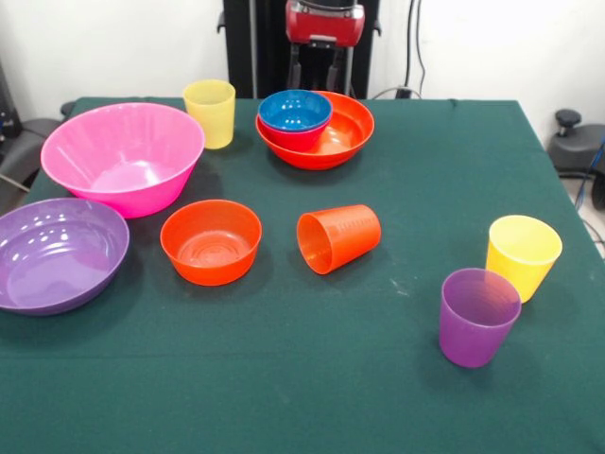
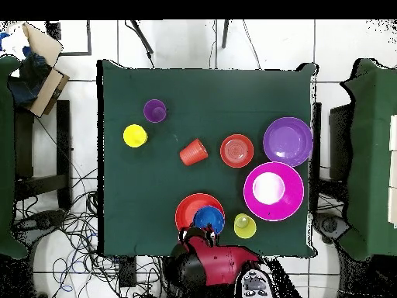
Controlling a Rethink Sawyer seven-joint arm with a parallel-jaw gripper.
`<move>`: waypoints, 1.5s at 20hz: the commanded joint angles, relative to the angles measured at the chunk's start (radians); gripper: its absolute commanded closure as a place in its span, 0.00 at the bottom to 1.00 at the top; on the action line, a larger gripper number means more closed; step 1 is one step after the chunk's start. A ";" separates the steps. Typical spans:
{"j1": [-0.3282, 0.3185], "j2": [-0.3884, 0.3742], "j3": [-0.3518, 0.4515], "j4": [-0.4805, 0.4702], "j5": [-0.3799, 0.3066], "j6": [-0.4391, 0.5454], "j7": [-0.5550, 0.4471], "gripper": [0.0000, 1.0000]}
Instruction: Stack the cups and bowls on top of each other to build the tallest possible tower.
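The big pink bowl (image 1: 123, 156) (image 2: 273, 191) stands upright with nothing in it. The wide purple bowl (image 1: 57, 253) (image 2: 288, 141) and a small orange bowl (image 1: 211, 241) (image 2: 236, 150) stand apart beside it. The blue bowl (image 1: 295, 110) (image 2: 208, 220) is nested in a magenta bowl (image 1: 295, 140), which sits inside the wide orange bowl (image 1: 340, 132) (image 2: 191, 208). An orange cup (image 1: 338, 238) (image 2: 193, 152) lies on its side. Two yellow cups (image 1: 210, 113) (image 1: 523, 255) and a purple cup (image 1: 478, 317) stand upright. My gripper (image 1: 315, 83) (image 2: 197, 233) is open and empty, just behind the wide orange bowl.
The table (image 1: 284, 378) has a dark green cloth. The robot's red arm (image 1: 324, 21) and pedestal stand at its far edge. Cables lie on the floor (image 2: 70, 233) round the table, and a cardboard box (image 2: 39, 54) sits off one corner.
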 commanded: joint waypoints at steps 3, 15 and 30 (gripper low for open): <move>-0.027 -0.002 0.126 -0.098 0.027 0.153 0.064 0.00; 0.023 -0.034 0.082 -0.022 0.032 0.128 0.111 0.00; -0.050 -0.244 0.166 0.094 0.031 0.380 0.028 0.00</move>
